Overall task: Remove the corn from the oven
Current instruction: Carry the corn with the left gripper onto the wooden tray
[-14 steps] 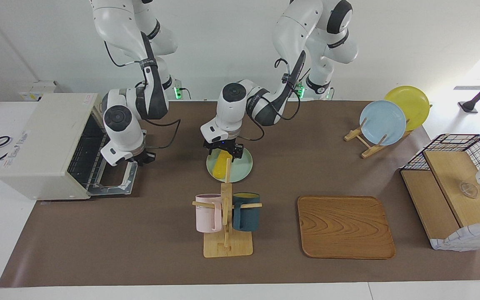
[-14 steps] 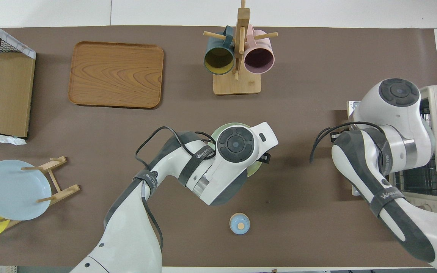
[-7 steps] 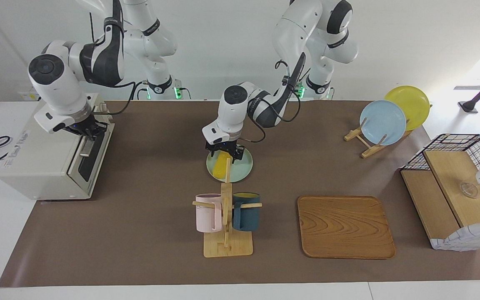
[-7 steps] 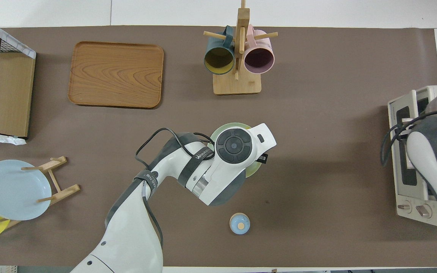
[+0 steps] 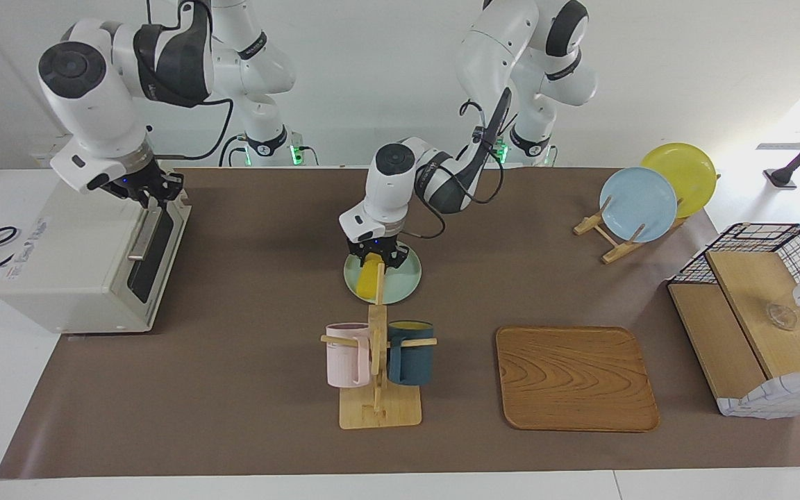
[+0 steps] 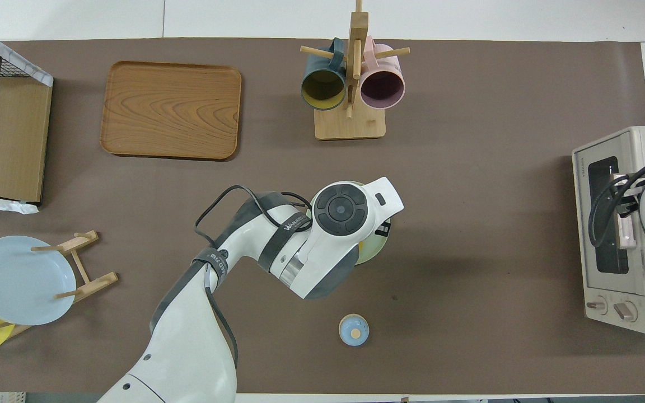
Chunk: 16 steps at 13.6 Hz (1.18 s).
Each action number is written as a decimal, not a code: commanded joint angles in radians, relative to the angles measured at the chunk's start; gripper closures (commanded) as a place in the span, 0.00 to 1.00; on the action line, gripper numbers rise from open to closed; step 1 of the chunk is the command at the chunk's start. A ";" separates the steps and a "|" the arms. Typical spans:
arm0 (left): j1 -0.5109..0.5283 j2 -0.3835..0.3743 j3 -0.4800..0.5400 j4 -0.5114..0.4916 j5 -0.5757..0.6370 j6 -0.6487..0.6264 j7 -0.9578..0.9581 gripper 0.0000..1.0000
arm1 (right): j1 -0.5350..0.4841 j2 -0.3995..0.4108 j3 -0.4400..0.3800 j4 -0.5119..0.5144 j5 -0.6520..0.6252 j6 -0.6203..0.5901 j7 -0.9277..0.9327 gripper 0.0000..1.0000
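The oven (image 5: 87, 250) sits big and boxy at the right arm's end of the table, its dark glass door up and shut. Above the door's top edge hangs the right gripper (image 5: 153, 191), black fingers (image 5: 164, 186) pointing down at the bar handle (image 5: 144, 236); how far apart they stand cannot be told from here. Mid-table, the wooden tray (image 5: 576, 378) lies flat, and beside it the mug rack (image 5: 378, 375) carries a pink mug (image 5: 346, 354) and a dark blue mug (image 5: 410, 353). Nearer the robots than the rack is the pale green plate (image 5: 400, 281), and there is the corn (image 5: 371, 276), bright yellow, lying on that plate. The left gripper (image 5: 373, 258) is down on the cob's upper end, fingers clamped in on it from both sides.
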 commanded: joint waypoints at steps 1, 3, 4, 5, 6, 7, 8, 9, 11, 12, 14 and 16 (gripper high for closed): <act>0.105 -0.090 0.004 0.019 0.006 -0.132 0.017 1.00 | -0.006 -0.009 0.004 0.034 0.110 -0.017 -0.003 0.35; 0.183 -0.149 0.007 0.017 0.010 -0.221 0.063 1.00 | -0.006 -0.010 0.005 0.024 0.154 0.003 0.002 0.00; 0.243 -0.151 0.007 0.023 0.016 -0.255 0.107 1.00 | -0.004 -0.010 0.005 0.017 0.170 0.038 0.005 0.00; 0.297 -0.149 0.008 0.031 0.016 -0.269 0.165 1.00 | -0.004 -0.010 0.005 0.016 0.185 0.063 0.007 0.00; 0.360 -0.143 0.014 0.034 0.016 -0.261 0.203 1.00 | -0.007 -0.004 0.005 0.019 0.207 0.081 0.011 0.00; 0.427 -0.135 0.016 0.048 0.019 -0.255 0.230 1.00 | -0.016 -0.003 0.004 0.020 0.237 0.092 0.019 0.00; 0.496 -0.117 0.016 0.088 0.018 -0.252 0.259 1.00 | -0.015 -0.003 0.002 0.020 0.244 0.092 0.020 0.00; 0.553 -0.079 0.014 0.137 0.018 -0.255 0.298 1.00 | -0.013 0.000 0.004 0.030 0.244 0.085 0.022 0.00; 0.613 0.031 0.016 0.255 0.016 -0.254 0.347 1.00 | 0.078 0.013 -0.063 0.060 0.222 0.038 0.024 0.00; 0.622 0.106 0.017 0.340 0.016 -0.246 0.350 1.00 | 0.088 0.008 -0.094 0.066 0.215 0.037 0.025 0.00; 0.636 0.203 0.025 0.421 0.018 -0.167 0.350 1.00 | 0.093 0.010 -0.099 0.066 0.186 0.046 0.025 0.00; 0.638 0.230 0.042 0.415 0.018 -0.084 0.350 1.00 | 0.082 0.014 -0.102 0.072 0.179 0.046 0.024 0.00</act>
